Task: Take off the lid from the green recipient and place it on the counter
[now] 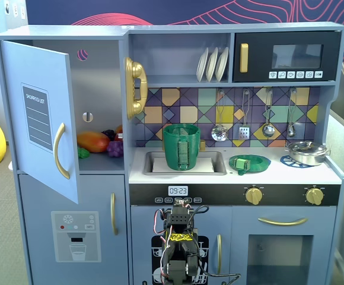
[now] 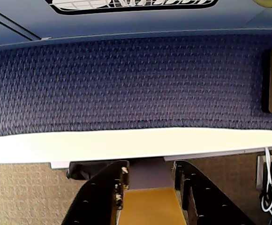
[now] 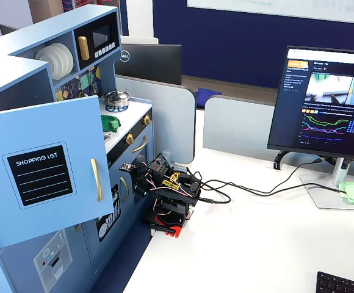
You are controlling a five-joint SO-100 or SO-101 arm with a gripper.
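Black arm (image 3: 168, 198) sits folded low before the kitchen, fingers (image 2: 150, 187) apart and empty; lid (image 1: 249, 163) lies on worktop (image 1: 279, 173) beside cup (image 1: 181, 146).

Black arm (image 3: 171, 192), red base, yellow-black band, looping black cables, seemingly black pincer (image 2: 150, 180) fingers

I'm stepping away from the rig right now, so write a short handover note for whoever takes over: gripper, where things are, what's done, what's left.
Gripper: empty, jaws apart, arm folded low in front of the toy kitchen, away from the counter.
Green recipient: upright in the sink, mouth open, no lid on it.
Lid: lying on the counter right of the sink in a fixed view, beside the silver pot.
Done: lid off and set down.
Left: nothing apparent.
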